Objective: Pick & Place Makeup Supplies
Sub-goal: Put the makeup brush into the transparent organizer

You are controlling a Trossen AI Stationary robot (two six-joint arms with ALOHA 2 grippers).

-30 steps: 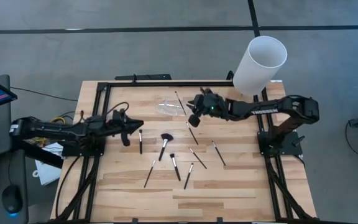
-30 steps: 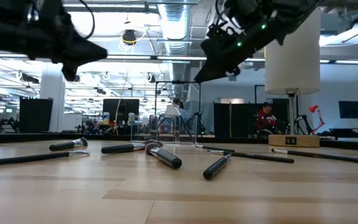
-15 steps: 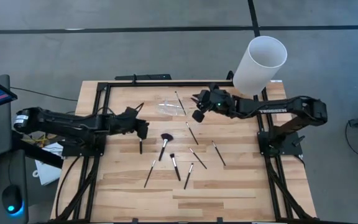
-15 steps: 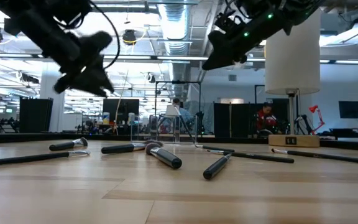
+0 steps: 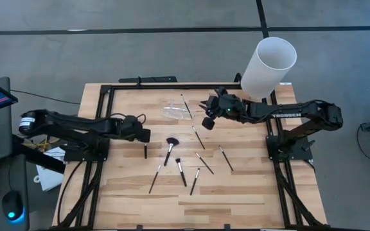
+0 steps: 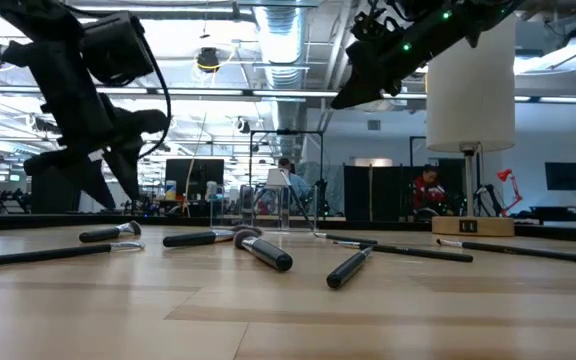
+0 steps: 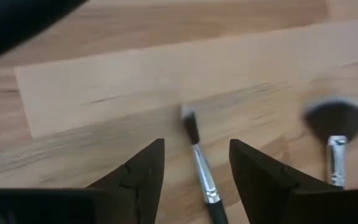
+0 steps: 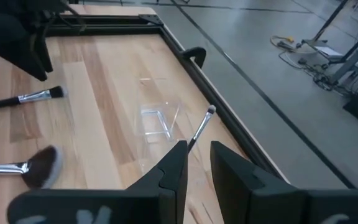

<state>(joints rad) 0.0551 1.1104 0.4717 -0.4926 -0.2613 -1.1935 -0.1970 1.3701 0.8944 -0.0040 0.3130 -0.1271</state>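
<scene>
1. Makeup brushes (image 5: pixel 178 168) are scattered flat over the middle of the wooden table (image 5: pixel 236 199), black handles pointing every which way, none of them picked up.
2. Left gripper (image 5: pixel 144 135) sits low over the table's left side, fingers spread apart with nothing between them. Right under it lies a small brush (image 7: pixel 199 163), lined up in the gap between the two fingers but not touched.
3. The fluffy fan-head brush (image 5: pixel 170 147) lies just right of that one, also loose on the wood.
4. Right gripper (image 5: pixel 205 110) hangs above the far middle of the table, fingers only a narrow slot apart and empty.
5. Below it there's a clear plastic holder (image 8: pixel 157 124) with a thin brush (image 8: pixel 201 127) just beside it, near the far edge.
6. A tall white cylinder (image 5: pixel 268 66) stands at the far right corner.
</scene>
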